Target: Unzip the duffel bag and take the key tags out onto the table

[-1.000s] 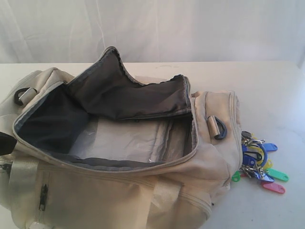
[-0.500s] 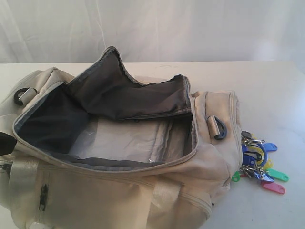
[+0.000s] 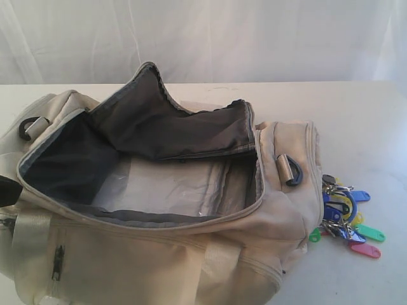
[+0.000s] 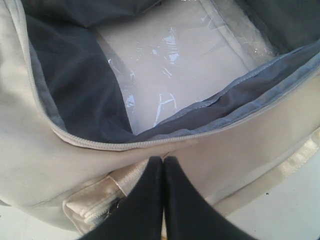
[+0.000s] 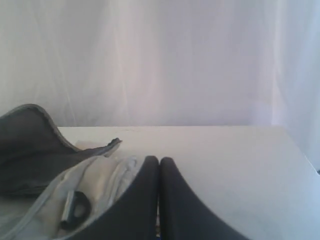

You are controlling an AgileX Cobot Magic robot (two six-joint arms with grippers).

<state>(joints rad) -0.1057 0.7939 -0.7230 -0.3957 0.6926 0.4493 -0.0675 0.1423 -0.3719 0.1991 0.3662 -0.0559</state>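
The cream duffel bag [image 3: 273,216] lies unzipped on the white table [image 3: 362,127], its flap folded back to show dark grey lining [image 3: 165,127] and a clear plastic sheet [image 3: 165,184] on the floor inside. The key tags [image 3: 348,219], a bunch in blue, green, yellow and pink, lie on the table against the bag's right end. My left gripper [image 4: 163,160] is nearly shut, probably pinching the bag's fabric, over the bag's side by a webbing strap [image 4: 130,175] just outside the zipper edge. My right gripper [image 5: 159,160] is shut and empty, in front of the bag's right end; it does not show in the exterior view.
A black D-ring [image 3: 294,170] stands on the bag's right end, another [image 3: 27,127] at the left end. A dark shape [image 3: 5,190] at the left edge is probably my left arm. A white curtain [image 3: 254,38] hangs behind the table.
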